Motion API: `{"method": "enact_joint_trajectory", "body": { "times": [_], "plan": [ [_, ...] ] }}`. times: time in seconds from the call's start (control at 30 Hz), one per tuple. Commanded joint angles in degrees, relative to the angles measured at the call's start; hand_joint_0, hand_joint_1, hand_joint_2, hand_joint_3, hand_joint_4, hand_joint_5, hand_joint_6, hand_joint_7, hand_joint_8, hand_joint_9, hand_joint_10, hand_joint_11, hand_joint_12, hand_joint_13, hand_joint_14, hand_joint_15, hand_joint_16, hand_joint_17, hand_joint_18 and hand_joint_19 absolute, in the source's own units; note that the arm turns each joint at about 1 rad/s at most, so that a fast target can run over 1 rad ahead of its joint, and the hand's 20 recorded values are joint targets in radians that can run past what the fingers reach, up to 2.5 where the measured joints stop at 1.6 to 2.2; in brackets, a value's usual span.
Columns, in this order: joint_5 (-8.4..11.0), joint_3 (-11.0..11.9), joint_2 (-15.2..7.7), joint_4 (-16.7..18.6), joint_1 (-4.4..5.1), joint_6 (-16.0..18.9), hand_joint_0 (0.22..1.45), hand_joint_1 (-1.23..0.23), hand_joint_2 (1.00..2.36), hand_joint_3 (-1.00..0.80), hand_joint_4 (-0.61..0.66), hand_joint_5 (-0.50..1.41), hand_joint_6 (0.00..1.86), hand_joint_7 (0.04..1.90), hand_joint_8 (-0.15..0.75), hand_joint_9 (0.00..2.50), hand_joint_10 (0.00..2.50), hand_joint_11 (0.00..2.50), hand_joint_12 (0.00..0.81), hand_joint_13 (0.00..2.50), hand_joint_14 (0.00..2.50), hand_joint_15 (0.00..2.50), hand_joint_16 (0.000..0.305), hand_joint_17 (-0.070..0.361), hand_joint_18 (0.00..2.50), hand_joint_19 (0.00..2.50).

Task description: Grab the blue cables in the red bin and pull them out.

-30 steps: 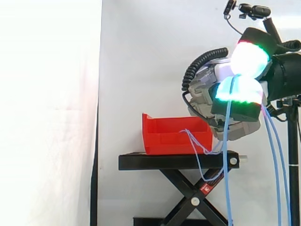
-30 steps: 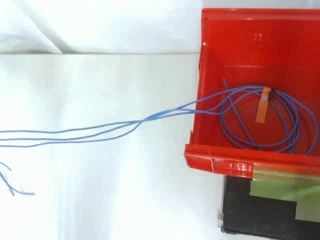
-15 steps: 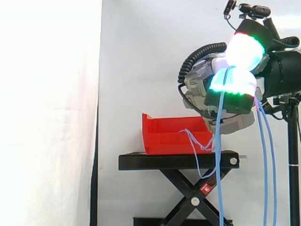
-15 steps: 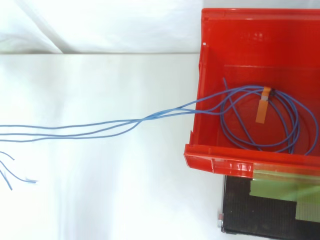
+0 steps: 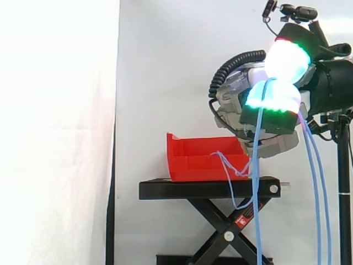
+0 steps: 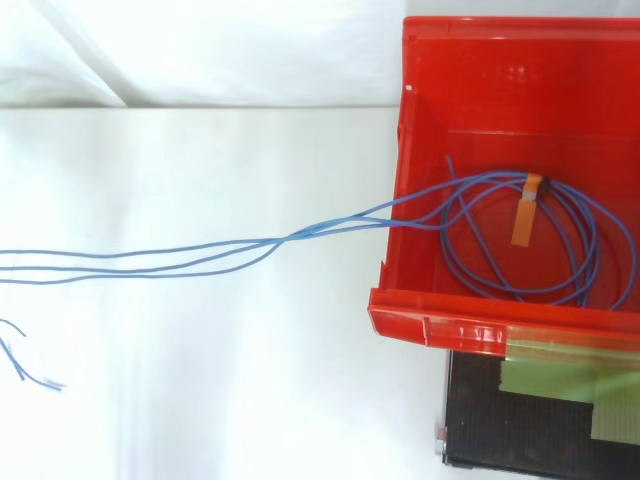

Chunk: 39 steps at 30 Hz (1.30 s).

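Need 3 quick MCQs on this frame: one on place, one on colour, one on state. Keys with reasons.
1. Where does the looped part of the blue cables lie?
A. Inside the red bin
B. On the stand beside the bin
C. On the floor

2. What colour is the tag on the loops?
A. Green
B. Orange
C. White

3. What is the hand doing?
A. Open, touching nothing
B. Shut on nothing
C. Shut on the blue cables

Answers:
1 A: in the top view the loops of the blue cables sit within the walls of the red bin, with strands running out over its left wall.
2 B: the orange tag lies across the loops.
3 C: in the side view the hand pinches the cables between its glowing pads, and strands hang down from it.
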Motion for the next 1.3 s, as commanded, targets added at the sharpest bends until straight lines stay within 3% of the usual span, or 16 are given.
{"method": "enact_joint_trajectory", "body": {
  "times": [0.0,1.27],
  "plan": [
    [0.0,0.0,0.0,0.0,-0.06,0.0,1.0,-0.91,1.01,-0.86,0.21,0.69,0.8,0.58,0.304,0.54,2.5,1.05,0.36,1.0,2.5,0.64,0.034,0.076,1.32,2.06],
    [0.09,0.0,0.0,0.0,-0.06,0.0,1.0,-0.91,1.01,-0.85,0.2,0.7,0.79,0.59,0.292,0.54,2.5,1.05,0.353,0.99,2.5,0.68,0.035,0.078,1.32,2.07]
  ]
}}
